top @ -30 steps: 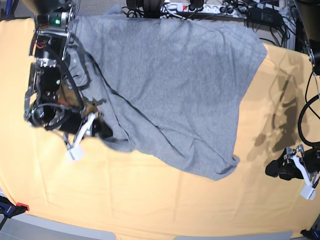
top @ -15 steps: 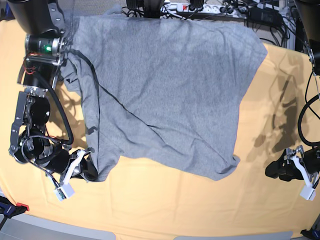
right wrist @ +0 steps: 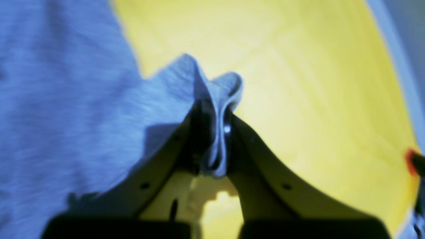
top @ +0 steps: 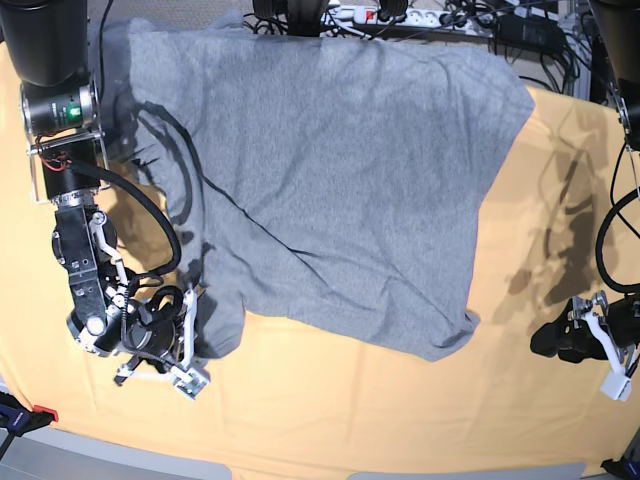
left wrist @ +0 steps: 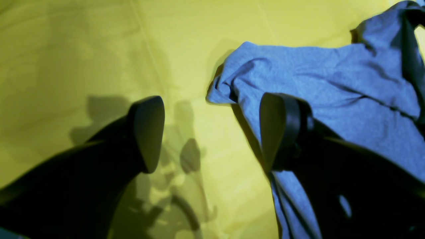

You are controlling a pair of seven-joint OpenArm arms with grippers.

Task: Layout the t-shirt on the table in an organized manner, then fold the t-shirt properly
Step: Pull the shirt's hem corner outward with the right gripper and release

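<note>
- The grey t-shirt is soft and floppy; grab corners or hems.
- The right pincer pinches its near-left corner tight.
- The left pincer is wide open, holding nothing, over the bench.

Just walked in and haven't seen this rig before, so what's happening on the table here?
A two-armed robot is laying out the t-shirt on the table. The right gripper is shut on a bunched edge of the shirt. The left gripper is open and empty over the table beside another corner.

The t-shirt is seen in plain heather grey; the table is covered in pale orange-yellow cloth, faintly creased.
</note>
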